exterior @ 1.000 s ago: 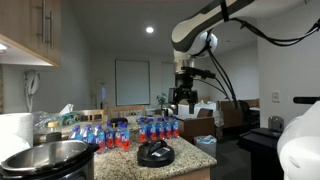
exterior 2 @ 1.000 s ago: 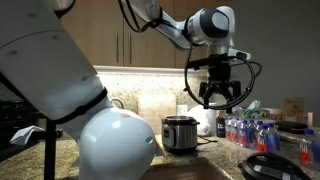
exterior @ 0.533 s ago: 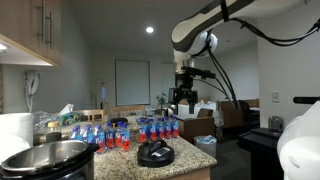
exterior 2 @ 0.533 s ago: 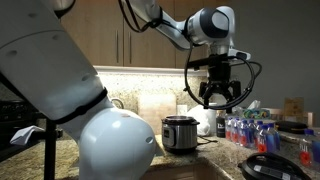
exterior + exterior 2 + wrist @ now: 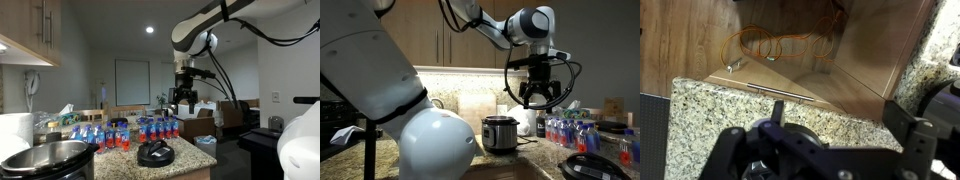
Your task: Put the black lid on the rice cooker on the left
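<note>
Currently the gripper (image 5: 184, 104) hangs high above the counter, jaws spread wide and holding nothing; the wrist view shows the fingers (image 5: 725, 150) far apart. The black lid (image 5: 156, 153) lies flat on the speckled granite counter (image 5: 197, 149), near its edge, just in front of the rows of red-and-blue bottles (image 5: 120, 133). It is well apart from the rice cooker (image 5: 48, 160), which sits at lower left with its pot open. The lid is round, shallow-domed and matte black, probably plastic, with 1 raised knob in the middle. Judgement: light and rigid, won't flex, not fragile, but smooth enough to slip or swing if pinched off-centre. The best hold looks like the central knob, jaws closing across it from straight above. The rim sits flush on the stone, so an edge grab looks poor. The cooker has a shiny steel rim and inner pot over a steel body, and its mouth is round, so the lid should come down level and centred. The bottles stand close, so a sloppy descent could knock them.
</note>
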{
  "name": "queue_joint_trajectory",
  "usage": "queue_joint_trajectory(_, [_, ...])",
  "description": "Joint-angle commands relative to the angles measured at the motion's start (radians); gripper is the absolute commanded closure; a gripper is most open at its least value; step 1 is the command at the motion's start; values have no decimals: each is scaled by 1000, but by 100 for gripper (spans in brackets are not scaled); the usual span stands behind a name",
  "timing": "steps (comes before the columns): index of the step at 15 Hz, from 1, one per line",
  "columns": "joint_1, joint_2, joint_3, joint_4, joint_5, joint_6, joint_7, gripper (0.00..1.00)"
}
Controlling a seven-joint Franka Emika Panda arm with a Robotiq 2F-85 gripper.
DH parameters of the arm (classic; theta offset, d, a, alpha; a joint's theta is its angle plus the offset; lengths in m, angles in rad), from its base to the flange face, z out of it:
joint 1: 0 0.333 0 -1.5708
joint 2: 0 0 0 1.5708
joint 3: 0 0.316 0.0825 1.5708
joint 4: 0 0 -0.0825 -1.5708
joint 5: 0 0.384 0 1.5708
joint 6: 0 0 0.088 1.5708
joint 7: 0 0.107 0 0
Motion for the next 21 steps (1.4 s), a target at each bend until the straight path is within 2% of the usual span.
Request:
queue_joint_trajectory(1, [-14,2,11,2,6,-3,-7,0])
queue_joint_trajectory(6, [-14,2,11,2,6,-3,-7,0])
queue_joint_trajectory(7, [-11,19,-4,8,45,3,3,0])
queue_joint_trajectory(10, [-21,81,-34,8,181,127,59,0])
queue_joint_trajectory(14, [-5,231,-49,5,383,370,72,0])
queue_joint_trajectory(18, [41,404,-55,4,661,617,31,0])
queue_joint_trajectory(21, [47,476,-42,-1,877,708,19,0])
